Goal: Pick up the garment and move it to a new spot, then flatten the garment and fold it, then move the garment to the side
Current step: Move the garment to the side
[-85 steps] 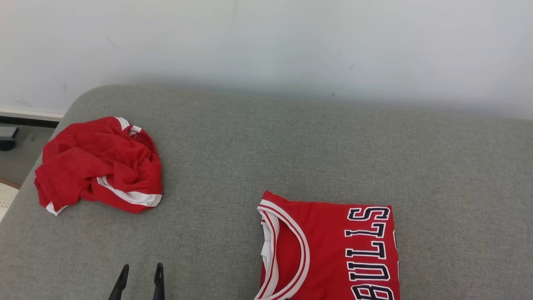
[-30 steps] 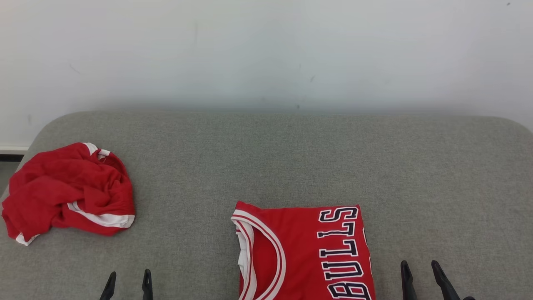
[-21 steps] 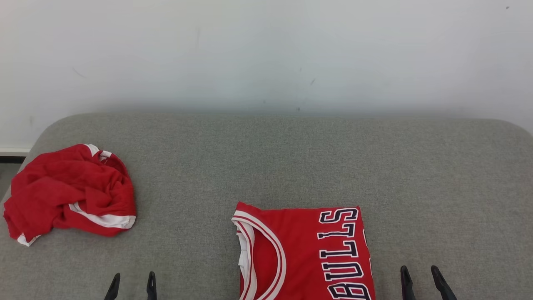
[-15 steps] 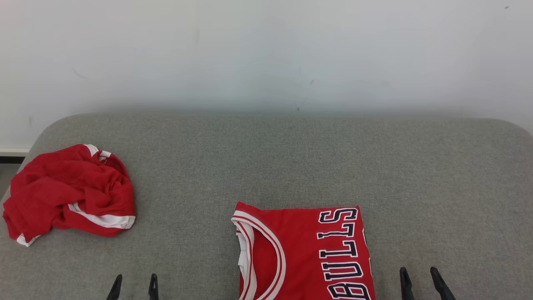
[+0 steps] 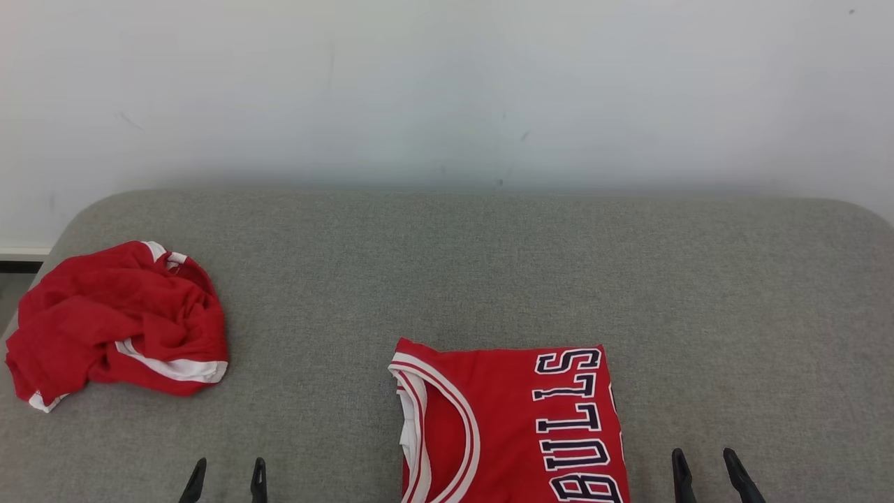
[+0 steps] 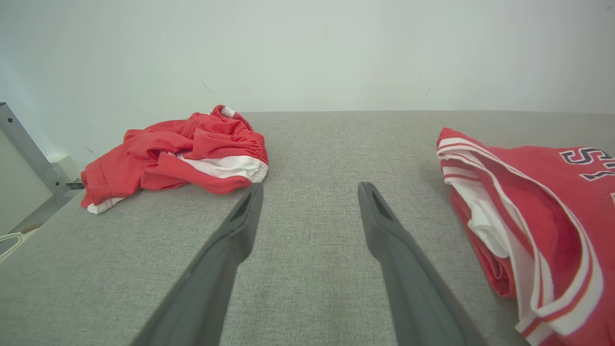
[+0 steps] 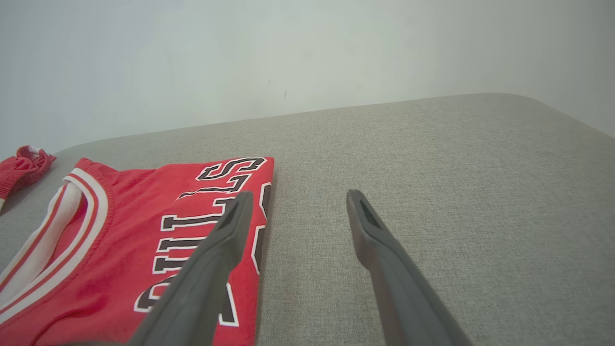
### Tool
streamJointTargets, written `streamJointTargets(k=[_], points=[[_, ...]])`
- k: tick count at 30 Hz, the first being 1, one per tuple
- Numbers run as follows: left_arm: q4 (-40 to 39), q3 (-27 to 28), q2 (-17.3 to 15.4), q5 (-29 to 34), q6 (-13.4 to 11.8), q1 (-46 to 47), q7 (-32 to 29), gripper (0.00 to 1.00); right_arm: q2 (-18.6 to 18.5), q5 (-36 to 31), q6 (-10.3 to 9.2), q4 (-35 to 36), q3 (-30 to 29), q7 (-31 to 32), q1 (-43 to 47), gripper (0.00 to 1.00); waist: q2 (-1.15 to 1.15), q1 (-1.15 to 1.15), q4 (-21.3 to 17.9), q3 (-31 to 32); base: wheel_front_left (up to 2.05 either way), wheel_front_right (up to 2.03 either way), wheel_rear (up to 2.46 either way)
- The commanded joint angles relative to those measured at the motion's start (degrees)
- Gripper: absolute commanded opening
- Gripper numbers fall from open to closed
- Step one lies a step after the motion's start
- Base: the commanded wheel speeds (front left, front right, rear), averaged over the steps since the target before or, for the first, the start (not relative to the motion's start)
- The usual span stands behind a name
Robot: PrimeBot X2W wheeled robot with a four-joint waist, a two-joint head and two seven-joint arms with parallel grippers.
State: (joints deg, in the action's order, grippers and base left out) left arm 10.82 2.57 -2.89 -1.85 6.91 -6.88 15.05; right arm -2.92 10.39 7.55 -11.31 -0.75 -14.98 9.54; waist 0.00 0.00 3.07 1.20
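Note:
A crumpled red garment (image 5: 119,318) with white trim lies at the left end of the grey padded surface (image 5: 489,265); the left wrist view has it as a crumpled heap (image 6: 178,151) ahead and to the left. A folded red jersey (image 5: 510,426) with dark lettering lies flat at the near middle. My left gripper (image 5: 228,469) is open and empty, low between the two garments and touching neither. My right gripper (image 5: 703,461) is open and empty, just right of the jersey. In the right wrist view the jersey (image 7: 144,226) lies under and left of my right gripper (image 7: 298,197).
A pale wall (image 5: 447,84) rises behind the padded surface. The surface rounds off at both far corners and drops away at its left edge, where a grey metal bar (image 6: 29,154) stands. Bare grey fabric stretches to the right of the jersey.
Since the earliest frame the camera has turned slightly, and my right gripper has moved into view. Over the last second both grippers' tips stayed in place. Neither garment moved.

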Motion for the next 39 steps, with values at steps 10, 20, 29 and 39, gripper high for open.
streamJointTargets(k=[10, 20, 29, 39], points=[[-0.2, 0.3, 0.0, -0.7, 0.1, -0.4, 0.2, 1.0, 0.1, -0.5, -0.11, -0.1, 0.1, -0.2, 0.1, 1.0, 0.0, 0.0, 0.2, -0.2, 0.0, 0.0, 0.0], [0.2, 0.0, 0.0, -1.1, -0.1, 0.5, 0.2, 1.0, 0.0, -1.5, -0.11, -3.8, 2.3, -0.2, -4.3, 1.0, 0.0, 0.0, 0.8, -0.7, 0.0, 0.0, 0.0], [0.7, -0.5, 0.0, -1.1, 0.0, 1.2, 0.2, 1.0, 0.0, -2.2, -0.11, -18.9, 3.5, -0.2, -15.4, 1.0, 0.0, 0.0, 2.5, -1.9, 0.0, 0.0, 0.0], [0.9, -1.3, 0.0, -1.8, 0.1, 2.8, 0.2, 1.0, 0.1, 1.4, -0.11, -32.3, 4.0, -0.2, -23.2, 1.0, 0.0, 0.0, 4.6, -4.3, 0.0, 0.0, 0.0]])
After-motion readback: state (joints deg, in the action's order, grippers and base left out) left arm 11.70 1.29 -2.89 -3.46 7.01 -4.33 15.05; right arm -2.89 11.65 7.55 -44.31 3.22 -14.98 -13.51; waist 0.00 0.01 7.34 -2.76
